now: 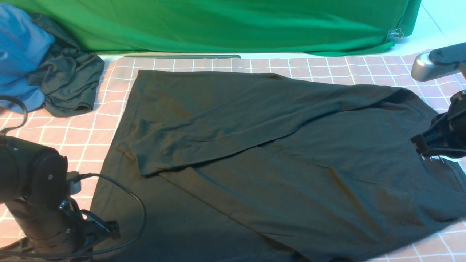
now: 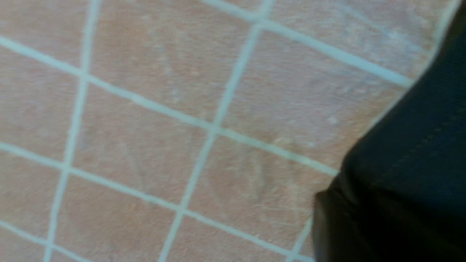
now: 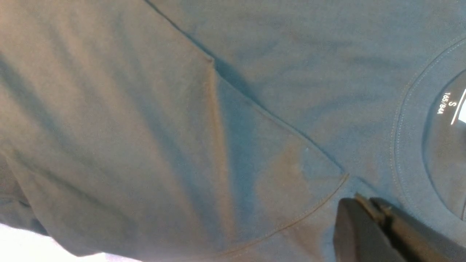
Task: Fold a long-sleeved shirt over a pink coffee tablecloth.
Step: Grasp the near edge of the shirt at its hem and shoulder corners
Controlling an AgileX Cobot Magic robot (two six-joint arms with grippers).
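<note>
The black long-sleeved shirt point(image 1: 276, 153) lies spread on the pink coffee tablecloth point(image 1: 72, 134), with one sleeve point(image 1: 218, 120) folded across its body. My left gripper point(image 1: 109, 228) sits low at the shirt's near left hem corner. The left wrist view shows the gridded tablecloth point(image 2: 145, 127) and the shirt's stitched hem point(image 2: 418, 145), but the jaws are lost in the dark there. My right gripper point(image 1: 418, 142) hovers by the crew neck. In the right wrist view its fingers point(image 3: 358, 202) are pressed together over the shirt point(image 3: 145, 127), beside the collar point(image 3: 407, 145) and the size print point(image 3: 449, 105).
A plain green cloth point(image 1: 218, 25) hangs across the back, with a metal clip point(image 1: 395, 34) at its right end. A smaller dark garment point(image 1: 69, 83) lies bunched with blue cloth point(image 1: 22, 54) at the far left. The left arm's cable point(image 1: 134, 203) loops over the shirt's hem.
</note>
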